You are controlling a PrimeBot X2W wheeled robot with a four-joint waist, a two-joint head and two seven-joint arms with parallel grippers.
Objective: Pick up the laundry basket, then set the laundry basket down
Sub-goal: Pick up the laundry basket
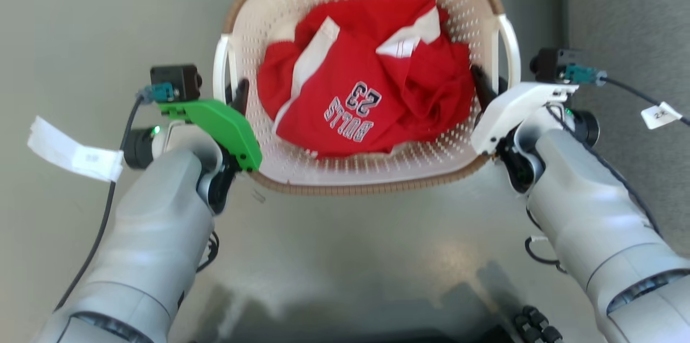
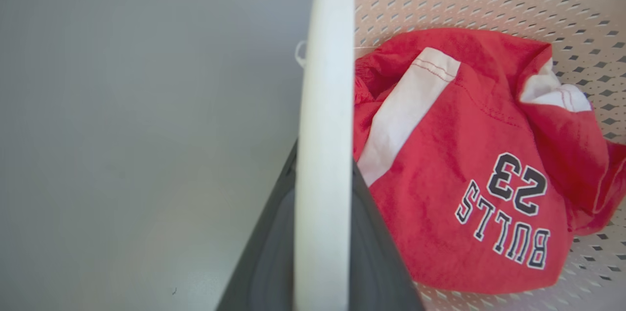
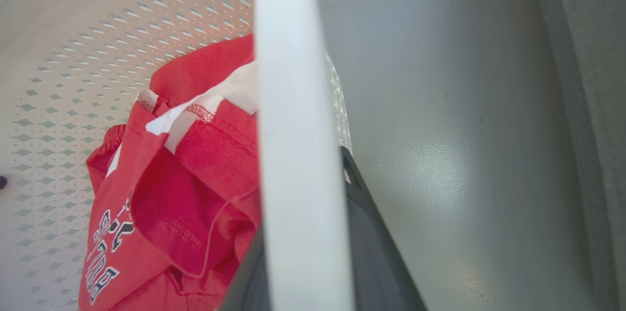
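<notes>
**Left gripper** (image 1: 233,96): green-cased, left of centre in the head view. Its jaws are drawn in on the left handle (image 1: 220,65). In the left wrist view the white bar runs up between the two dark fingers (image 2: 264,262), which lie against it on either side. One finger sits inside the wall. The other is hidden below the handle in the head view.

**Right gripper** (image 1: 489,89): white-cased, right of centre in the head view. Its jaws are likewise pinched on the right handle (image 1: 509,46), and in the right wrist view the bar is clamped between dark fingers (image 3: 371,233).

**Basket** (image 1: 366,187): upper centre of the head view, between the two grippers. It has cream perforated walls and a brown rim.

**Contents:** a crumpled red garment (image 1: 366,89) with white panels, lettered "BULLS 23".

**Floor** (image 1: 350,256): grey and glossy, filling the lower centre of the head view.

**Hidden or unclear:**
- The far rim is only just inside the top edge of the head view.
- Both sets of fingertips are covered by the handles in the wrist views.
- Whether the basket's base rests on the floor or hangs above it cannot be told.
- The paper tags (image 1: 73,151) on the cables are too blurred to read.
- Both forearms are cut off at the bottom corners of the head view.
</notes>
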